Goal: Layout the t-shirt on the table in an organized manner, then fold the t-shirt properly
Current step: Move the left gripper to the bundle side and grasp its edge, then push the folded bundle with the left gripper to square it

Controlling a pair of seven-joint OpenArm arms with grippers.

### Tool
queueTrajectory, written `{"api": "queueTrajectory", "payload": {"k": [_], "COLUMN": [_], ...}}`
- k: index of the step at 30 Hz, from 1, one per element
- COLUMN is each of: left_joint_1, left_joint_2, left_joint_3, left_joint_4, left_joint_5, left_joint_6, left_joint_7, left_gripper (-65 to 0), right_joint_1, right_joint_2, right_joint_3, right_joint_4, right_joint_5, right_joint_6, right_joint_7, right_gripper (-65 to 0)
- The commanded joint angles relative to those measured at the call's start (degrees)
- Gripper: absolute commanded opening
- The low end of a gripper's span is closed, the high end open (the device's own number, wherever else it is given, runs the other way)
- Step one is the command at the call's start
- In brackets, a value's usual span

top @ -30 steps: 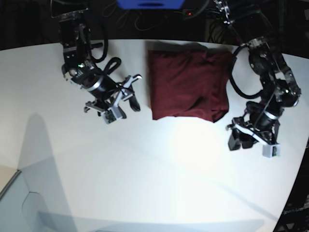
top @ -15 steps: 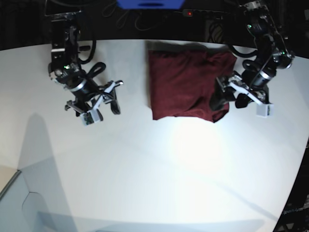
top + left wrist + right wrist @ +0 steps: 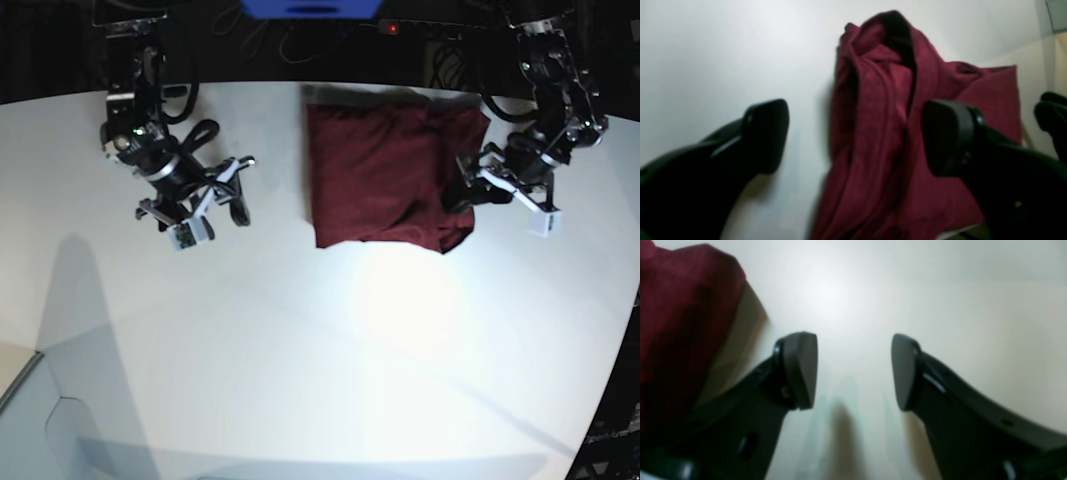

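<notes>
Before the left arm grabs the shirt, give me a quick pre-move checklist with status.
1. left gripper open: ok, jaws wide.
2. Left gripper lined up on cloth: ok, a bunched fold of the t-shirt sits between the jaws in the wrist view.
3. Cloth already held: not ok, no contact visible.
4. right gripper open and empty: ok, only bare table between the jaws.
5. Right gripper clear of the shirt: ok, off to the side in the base view.
6. Shirt laid flat: not ok, bunched and wrinkled.

Both wrist views blurred; t-shirt (image 3: pixel 680 323) cropped at frame edge.
</notes>
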Motion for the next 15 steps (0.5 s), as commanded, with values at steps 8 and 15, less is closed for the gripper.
{"api": "queueTrajectory", "payload": {"k": [8,15], "left_joint_1": [-1.24,-1.41], "left_joint_2": [-1.99,-1.99], "left_joint_3": [9.44,12.87], "left_joint_4": [-0.48,-5.05], "left_joint_5": [2.56,6.78], "left_joint_6": [-0.41,-0.41], "left_joint_7": [-1.28,-1.37], "left_gripper": [-3.9,-4.3], "right_joint_1": [0.58,0.58], "right_joint_2": [0.33,0.33], "right_joint_3": [0.23,0.23], "right_joint_4": [1.32,1.32], "right_joint_5": [0.60,0.60], "right_joint_6": [0.03,0.03], "right_joint_7": [1.38,1.47], "right_gripper": [-29.9,-29.9]}}
